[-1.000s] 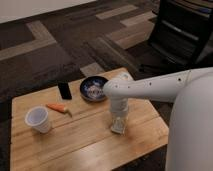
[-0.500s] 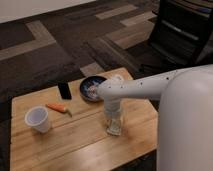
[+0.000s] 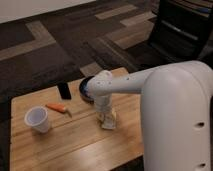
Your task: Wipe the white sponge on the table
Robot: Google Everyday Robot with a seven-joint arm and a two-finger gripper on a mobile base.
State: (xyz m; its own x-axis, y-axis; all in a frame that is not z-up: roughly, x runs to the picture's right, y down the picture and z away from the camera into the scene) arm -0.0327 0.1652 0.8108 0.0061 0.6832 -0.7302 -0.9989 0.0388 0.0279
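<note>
Closest to us, the big white arm (image 3: pixel 175 107) fills the right side, reaching left across the table (image 3: pixel 75 145), and the gripper (image 3: pixel 106 119) is pointing straight down near the table's middle. It has slid left over the last second, tracking across the planks, and the white sponge (image 3: pixel 108 122) has travelled with it, but above the table, not wiping it. The sponge is held above the wood at the gripper's tip; how the gripper is set on it, I cannot tell from here. Judging by that sideways drift, this is a move above the table rather than a pickup. Further left, the white cup (image 3: pixel 38 119) stands well apart, untouched, with the carrot (image 3: pixel 58 107) just beyond it. Behind the arm's wrist, the dark bowl (image 3: pixel 86 90) and the small black object (image 3: pixel 64 90) hold their places near the far edge.
</note>
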